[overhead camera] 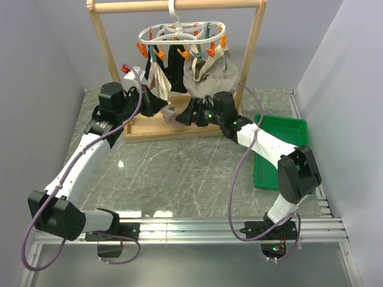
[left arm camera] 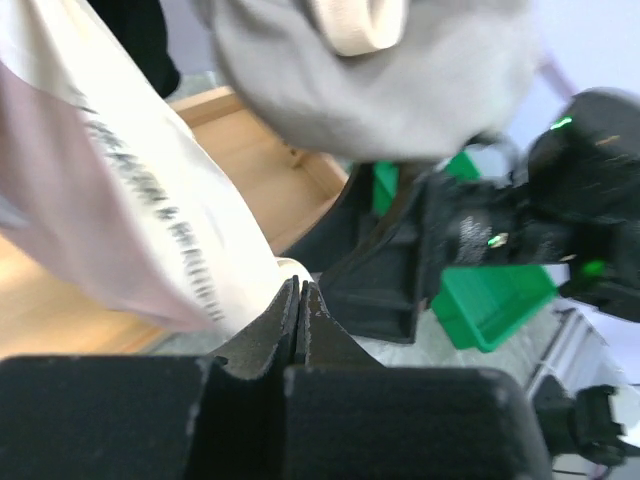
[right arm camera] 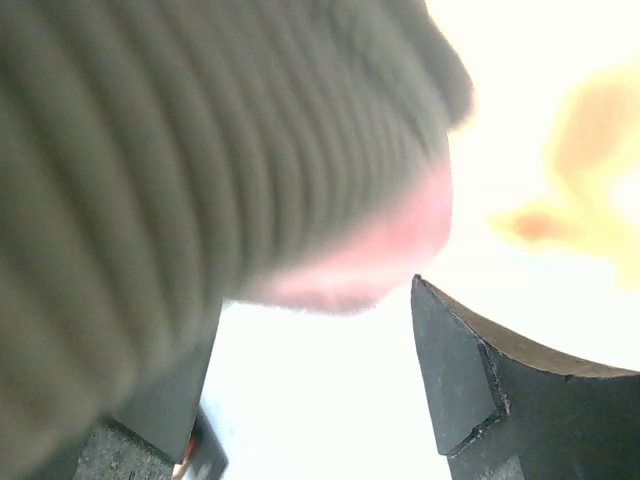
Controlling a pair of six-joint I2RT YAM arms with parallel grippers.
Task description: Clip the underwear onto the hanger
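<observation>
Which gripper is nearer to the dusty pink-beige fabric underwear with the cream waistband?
Left. The left gripper is closed at the waistband corner of the pink-beige underwear; the right gripper sits farther right, open beneath the grey-taupe ribbed garment.

I have two grippers, the left gripper (overhead camera: pixel 166 111) and the right gripper (overhead camera: pixel 187 115), and two purple cables, a left cable (overhead camera: pixel 135 100) and a right cable (overhead camera: pixel 236 174). Above both hangs one hanger (overhead camera: pixel 179 30) on one rack (overhead camera: pixel 105 54), with three garments: one underwear (overhead camera: pixel 157 81), one black garment (overhead camera: pixel 174 70) and one grey garment (overhead camera: pixel 210 75). Its orange and teal pegs are too crowded to count, and one green tray (overhead camera: pixel 287 128) lies right of my right gripper.
</observation>
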